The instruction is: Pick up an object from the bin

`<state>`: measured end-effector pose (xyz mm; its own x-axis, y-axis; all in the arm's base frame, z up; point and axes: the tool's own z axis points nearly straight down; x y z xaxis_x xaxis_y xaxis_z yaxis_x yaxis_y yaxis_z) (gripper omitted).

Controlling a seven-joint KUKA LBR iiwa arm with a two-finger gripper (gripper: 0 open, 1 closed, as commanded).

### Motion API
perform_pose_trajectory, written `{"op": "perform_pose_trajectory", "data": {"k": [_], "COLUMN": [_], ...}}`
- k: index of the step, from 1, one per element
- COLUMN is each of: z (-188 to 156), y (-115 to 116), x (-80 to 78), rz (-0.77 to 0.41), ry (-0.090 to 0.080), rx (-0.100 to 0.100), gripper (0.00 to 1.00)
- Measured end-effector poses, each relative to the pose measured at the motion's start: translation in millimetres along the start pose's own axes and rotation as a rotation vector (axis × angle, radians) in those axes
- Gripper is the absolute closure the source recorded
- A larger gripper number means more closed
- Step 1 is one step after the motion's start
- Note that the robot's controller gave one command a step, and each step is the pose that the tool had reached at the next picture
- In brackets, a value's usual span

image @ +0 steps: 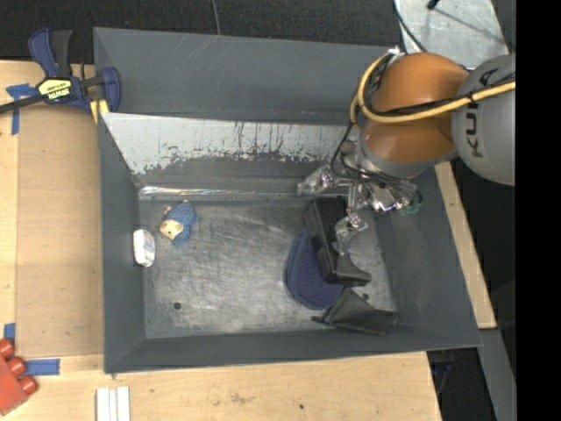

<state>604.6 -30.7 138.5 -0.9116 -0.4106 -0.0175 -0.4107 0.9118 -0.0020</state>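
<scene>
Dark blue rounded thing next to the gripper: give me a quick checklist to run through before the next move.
1. Gripper open: ok, its fingers stand apart.
2. Dark blue rounded thing between them: cannot tell; it lies against their left side.
3. Thing lifted: not ok, it rests on the bin floor.
4. Clearance to the bin wall: cannot tell; the lower finger sits near the front right corner.
5. Neighbours clear: ok; blue-and-yellow piece and small white thing lie far left.

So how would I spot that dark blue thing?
Start at the grey bin and go to the right half of its floor. The dark blue thing lies there, rounded like a soft pad; the smaller blue piece and white lump lie far left.
</scene>
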Motion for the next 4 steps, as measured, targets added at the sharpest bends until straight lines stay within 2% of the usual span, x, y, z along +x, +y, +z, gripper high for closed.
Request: {"op": "perform_pose_trajectory", "data": {"k": [1,2,3,4], "z": [-33.4,35.4,50.1,49.9], "y": [0.8,-1.0,27.0,26.5], "x": [14.8,17.0,14.6,14.9], "rz": [-0.007,-0.461,-0.806,-0.804], "ry": [0.010,-0.003,0.003,0.003], "rx": [0.001,0.001,0.009,0.009], "gripper": [0.00,0.00,0.00,1.00]}}
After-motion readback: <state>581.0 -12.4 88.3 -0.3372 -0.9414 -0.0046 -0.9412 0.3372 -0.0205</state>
